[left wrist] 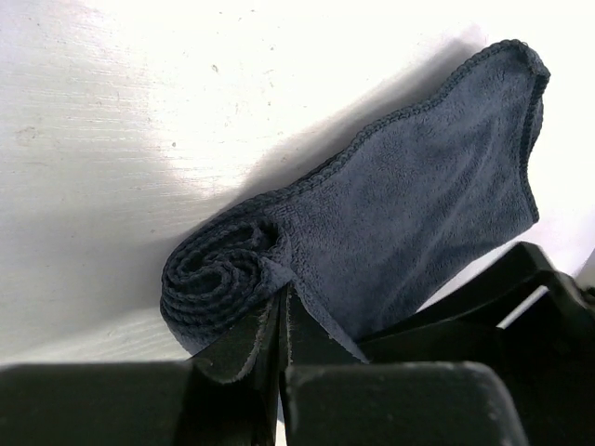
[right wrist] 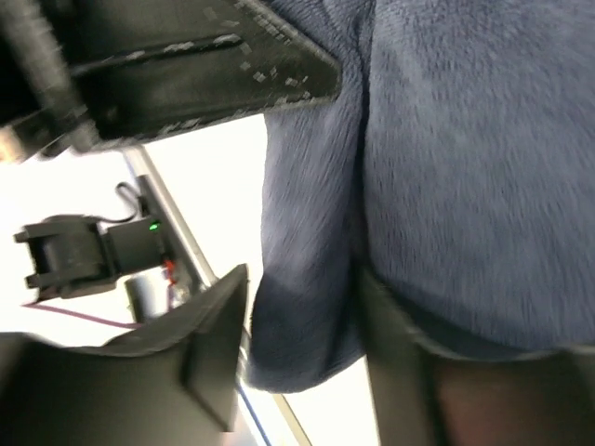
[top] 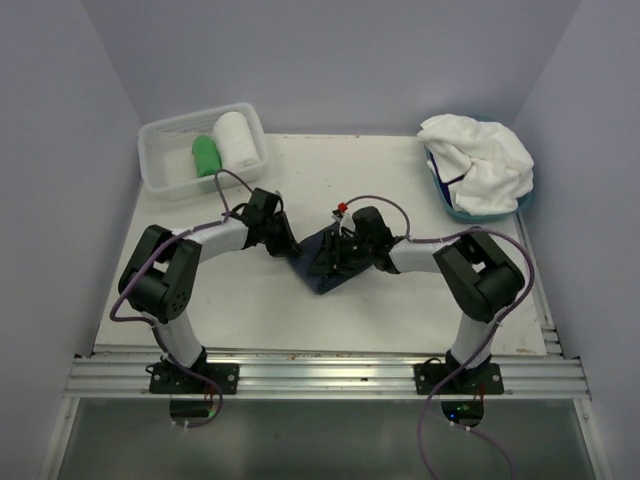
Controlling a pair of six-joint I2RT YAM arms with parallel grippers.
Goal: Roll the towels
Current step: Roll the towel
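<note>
Towel [top: 318,268] well inside table [top: 260,310] edges.

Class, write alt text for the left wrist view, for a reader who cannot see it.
A dark navy towel lies on a white table, one end rolled into a tight spiral, the rest flat. The shut left tool pinches the fabric beside the roll.

robot lab, plain walled cell [top: 330,60], aluminium rail [top: 330,375]

navy towel [left wrist: 400,214], white towels [top: 485,165], green towel [top: 206,156]
</note>
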